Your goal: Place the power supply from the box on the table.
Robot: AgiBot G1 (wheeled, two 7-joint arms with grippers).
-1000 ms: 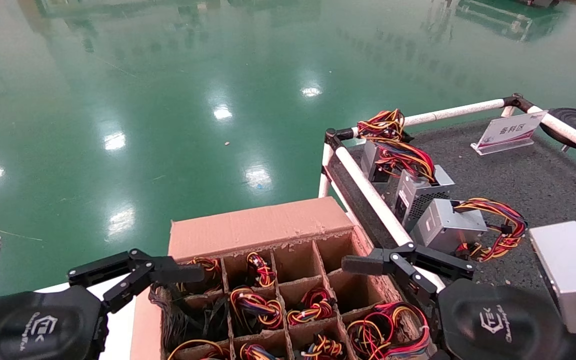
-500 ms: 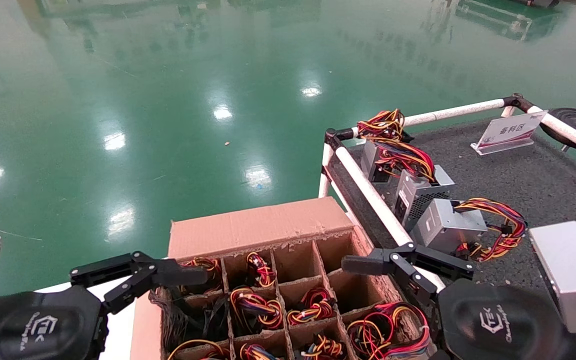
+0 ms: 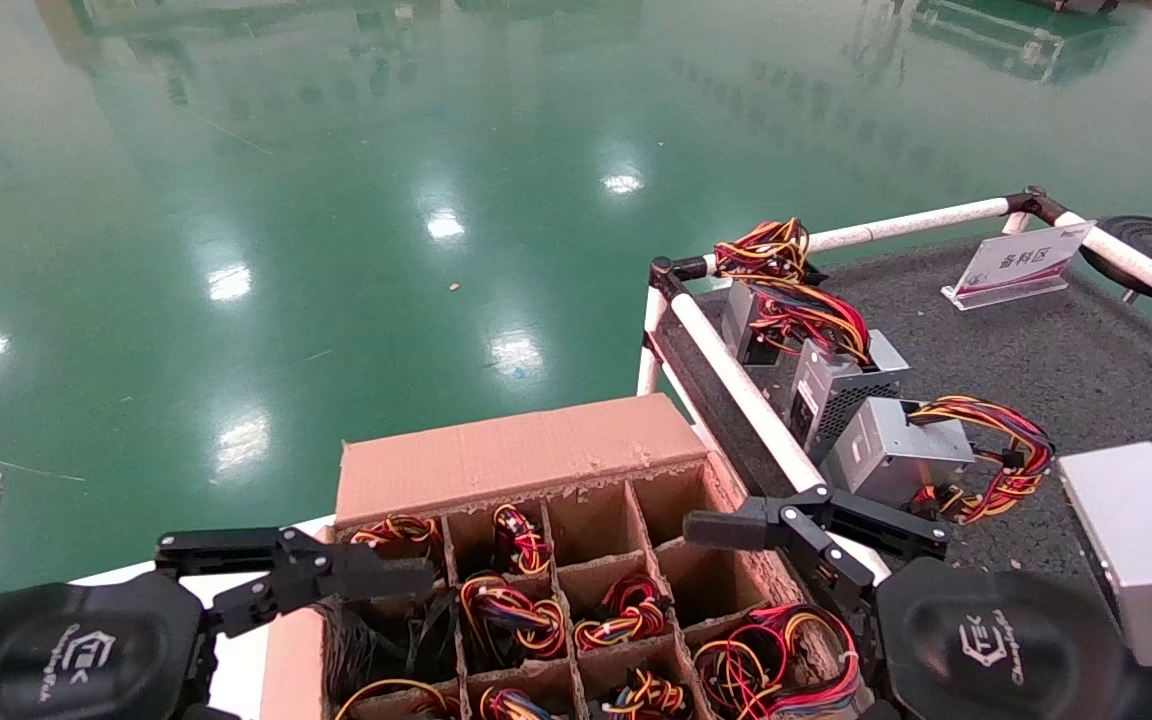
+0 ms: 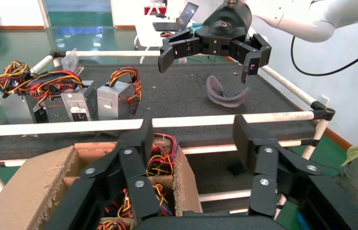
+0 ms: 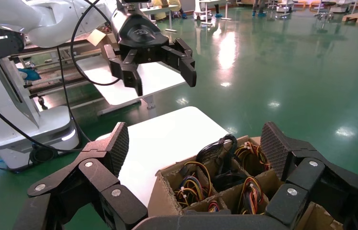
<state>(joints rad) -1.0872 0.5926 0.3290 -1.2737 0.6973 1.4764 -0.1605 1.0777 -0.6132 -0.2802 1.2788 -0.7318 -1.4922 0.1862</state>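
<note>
Left gripper [image 3: 286,560] gapes empty at lower left over the box [image 3: 526,460] — right gripper [image 3: 786,525] likewise; power supply [image 3: 511,610] looks heavy, rigid — grip casing, not wires.

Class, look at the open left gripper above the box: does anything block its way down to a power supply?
Nothing solid. The left gripper hovers over the box; only loose wires cover the supplies in the cells.

The left gripper [image 3: 311,560] reaches to the right from the lower left with its jaws spread wide and nothing between them. The right gripper [image 3: 816,520] reaches in from the lower right, pointing toward the left, jaws likewise wide apart and holding nothing, level with the left one.
</note>
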